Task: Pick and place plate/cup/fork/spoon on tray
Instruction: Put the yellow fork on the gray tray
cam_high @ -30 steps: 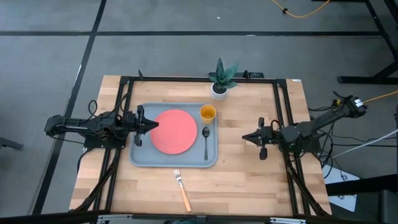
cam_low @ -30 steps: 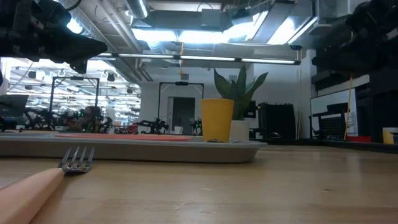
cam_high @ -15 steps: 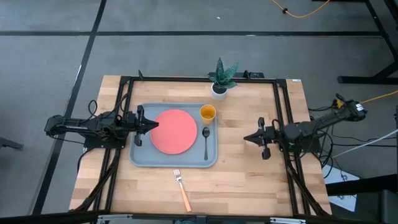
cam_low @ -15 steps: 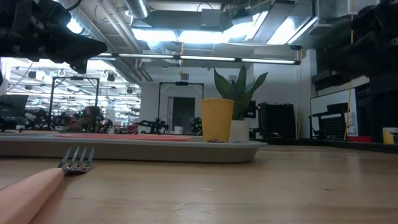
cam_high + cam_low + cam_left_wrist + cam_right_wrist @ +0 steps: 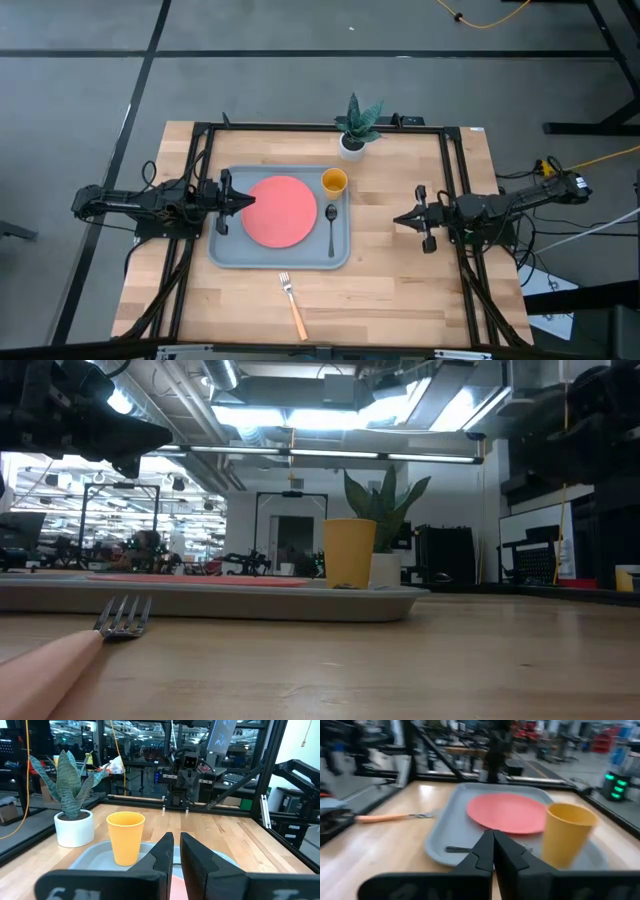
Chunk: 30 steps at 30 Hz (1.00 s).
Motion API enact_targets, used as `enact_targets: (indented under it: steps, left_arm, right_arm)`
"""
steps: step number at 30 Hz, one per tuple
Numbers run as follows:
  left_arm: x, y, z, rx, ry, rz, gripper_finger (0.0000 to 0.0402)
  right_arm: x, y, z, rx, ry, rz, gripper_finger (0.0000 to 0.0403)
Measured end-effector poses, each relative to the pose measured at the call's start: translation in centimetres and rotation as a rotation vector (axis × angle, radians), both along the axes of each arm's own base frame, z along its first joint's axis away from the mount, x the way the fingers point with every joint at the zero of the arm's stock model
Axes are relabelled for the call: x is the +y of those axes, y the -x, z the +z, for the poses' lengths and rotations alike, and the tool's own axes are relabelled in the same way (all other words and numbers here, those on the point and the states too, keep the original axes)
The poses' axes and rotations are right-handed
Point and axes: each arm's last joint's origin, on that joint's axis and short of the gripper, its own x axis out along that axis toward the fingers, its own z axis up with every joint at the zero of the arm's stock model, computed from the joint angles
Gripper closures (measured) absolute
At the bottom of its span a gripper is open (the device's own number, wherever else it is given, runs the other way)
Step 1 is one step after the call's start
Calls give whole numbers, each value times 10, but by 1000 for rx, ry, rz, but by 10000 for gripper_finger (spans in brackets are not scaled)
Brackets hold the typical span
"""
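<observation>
Fork off tray

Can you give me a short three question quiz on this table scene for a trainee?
1. True or false: the fork lies on the tray.
2. What stands nearest the plant pot? A) the cup B) the fork C) the spoon
3. Fill in: the plate lies on the ____.

Key
1. False; it lies on the wooden table, outside the tray.
2. A.
3. Tray.
</observation>
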Motion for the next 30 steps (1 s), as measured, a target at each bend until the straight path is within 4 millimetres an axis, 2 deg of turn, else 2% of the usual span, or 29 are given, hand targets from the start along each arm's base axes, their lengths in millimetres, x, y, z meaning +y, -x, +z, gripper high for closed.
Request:
enact_targets:
  steps: [6,11,17,30]
  left_arm:
    - [0,0,0,0,0,0,374]
    - [0,0,0,0,0,0,374]
    - [0,0,0,0,0,0,374]
    - [0,0,0,0,0,0,374]
  right_arm:
    - [-2,9,6,-69,35,20,392]
    - [-4,17,4,-62,10,2,392]
    - [-1,18,4,-55,11,114,392]
    - [-1,16,1,-18,9,120,392]
